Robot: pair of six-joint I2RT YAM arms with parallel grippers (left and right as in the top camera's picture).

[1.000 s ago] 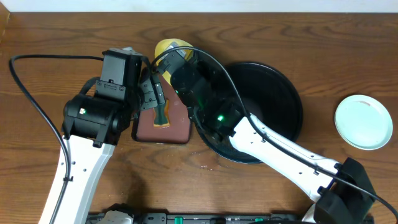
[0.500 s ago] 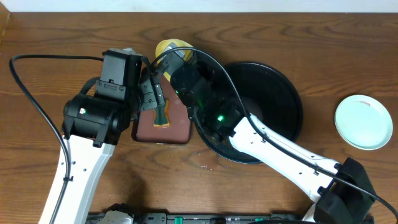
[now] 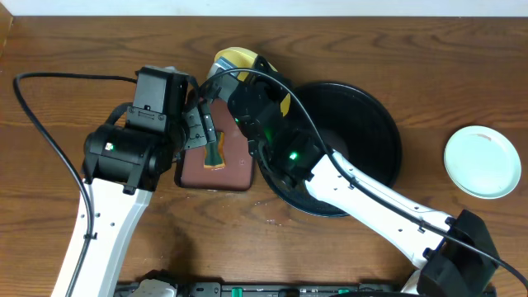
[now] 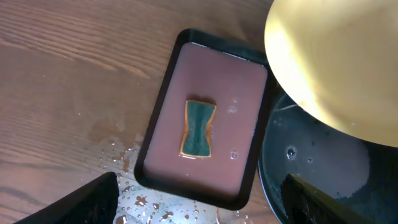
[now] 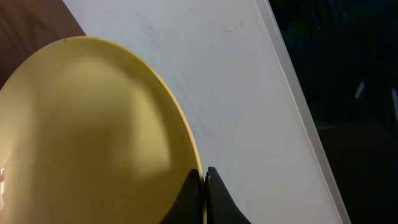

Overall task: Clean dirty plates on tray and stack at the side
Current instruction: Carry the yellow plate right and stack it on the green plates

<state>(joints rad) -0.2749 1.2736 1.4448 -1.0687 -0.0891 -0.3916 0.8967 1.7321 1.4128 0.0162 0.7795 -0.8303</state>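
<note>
wood table, brown, clear grain, low sheen, sprinkled with water drops. large black tray, very glossy, looks smooth like plastic, wet. small rectangular tray, dull reddish-brown floor, dark shiny rim. sponge, rough green face, yellow foam edge. yellow plate, smooth, soft satin gloss. blue-green plate, smooth and glossy. arm shells, smooth white plastic.

Overhead straight down, left wrist downward, right wrist close-up; all share yellow plate
</note>
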